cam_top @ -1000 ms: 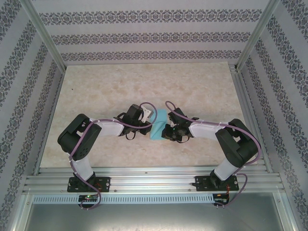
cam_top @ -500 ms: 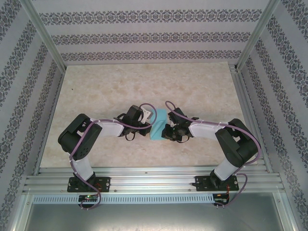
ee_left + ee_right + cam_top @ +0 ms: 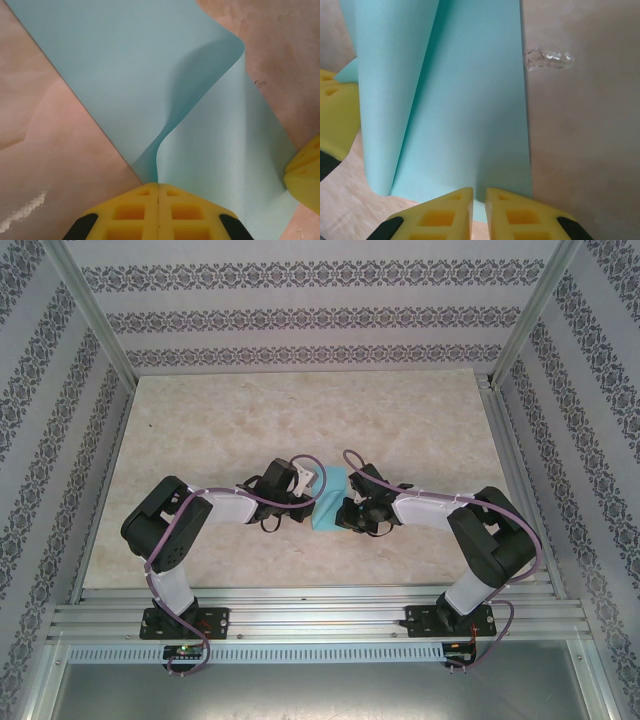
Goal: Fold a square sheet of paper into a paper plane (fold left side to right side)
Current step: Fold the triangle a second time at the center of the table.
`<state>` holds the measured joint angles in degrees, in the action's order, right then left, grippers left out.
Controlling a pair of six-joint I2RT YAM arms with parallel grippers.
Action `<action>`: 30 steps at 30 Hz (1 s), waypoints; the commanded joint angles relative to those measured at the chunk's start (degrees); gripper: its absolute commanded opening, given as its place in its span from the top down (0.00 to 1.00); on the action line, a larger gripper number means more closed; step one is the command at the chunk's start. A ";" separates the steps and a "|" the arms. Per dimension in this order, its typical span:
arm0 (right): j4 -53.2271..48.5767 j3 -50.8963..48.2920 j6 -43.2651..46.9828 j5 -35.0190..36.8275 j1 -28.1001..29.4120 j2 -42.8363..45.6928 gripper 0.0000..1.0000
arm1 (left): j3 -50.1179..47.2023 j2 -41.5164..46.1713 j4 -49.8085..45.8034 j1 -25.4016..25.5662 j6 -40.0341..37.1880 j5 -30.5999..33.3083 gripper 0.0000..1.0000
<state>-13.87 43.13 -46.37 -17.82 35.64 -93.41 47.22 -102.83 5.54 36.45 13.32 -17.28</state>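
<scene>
A pale, marbled beige table point(image 3: 250, 420) is seen from above. It is enclosed on three sides by walls point(image 3: 300, 320) papered in grey floral bands, and an aluminium rail point(image 3: 320, 605) is fixed along its near edge, where both arm bases are bolted. A small glossy scuff point(image 3: 547, 57) is seen on the tabletop in the right wrist view.

The square sheet of paper point(image 3: 328, 510) is found at mid-table, between the two wrists. It is plain light blue, thin and matte. One layer is laid flat on the table with a straight edge. A second portion is lifted and curled over it in a soft, uncreased bend, and a shadow is cast on the lower layer.

The left gripper point(image 3: 159, 186) is pressed together, and the raised edge of the sheet is nipped between its yellow fingers. The right gripper point(image 3: 479, 192) is drawn almost together at the sheet's near edge. Only a thin slit is left between its fingers, and whether paper is pinched there cannot be told.
</scene>
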 commanded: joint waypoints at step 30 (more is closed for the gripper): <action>-3.32 -0.68 1.39 2.95 0.96 0.24 0.83 | 0.24 2.36 -0.09 1.00 0.44 -0.65 1.00</action>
<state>-13.76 42.96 -46.35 -17.23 36.01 -93.25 47.31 -102.52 5.50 36.56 13.37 -17.43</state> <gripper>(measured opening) 0.171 0.057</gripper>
